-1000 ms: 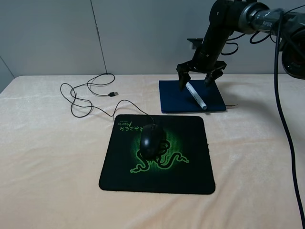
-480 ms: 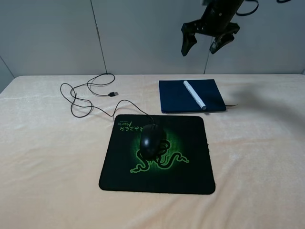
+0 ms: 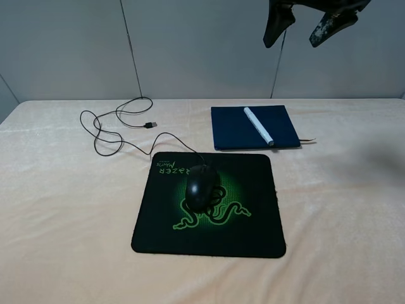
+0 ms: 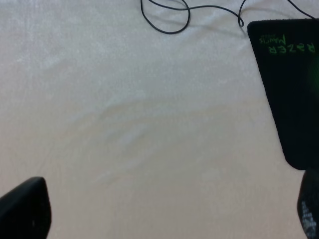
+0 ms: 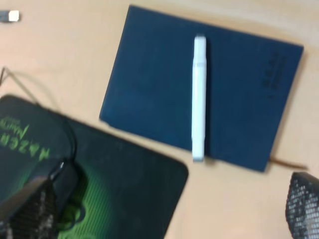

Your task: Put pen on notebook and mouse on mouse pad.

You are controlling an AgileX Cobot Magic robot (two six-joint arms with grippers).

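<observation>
On the table (image 3: pixel 63 240), the mouse pad (image 3: pixel 253 234) carries the mouse (image 3: pixel 200 187) and the notebook (image 3: pixel 231 130) carries the pen (image 3: pixel 259 125), so both placements look done; clearing upward without snagging the cable (image 3: pixel 104 126) seems best. High above, the right gripper (image 3: pixel 302 24) hangs wide open and empty; the left gripper (image 4: pixel 164 211) is likewise spread, touching nothing.

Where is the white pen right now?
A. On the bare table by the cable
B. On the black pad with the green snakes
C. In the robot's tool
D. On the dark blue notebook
D. The pen lies flat across the notebook, and no tool is touching it.
</observation>
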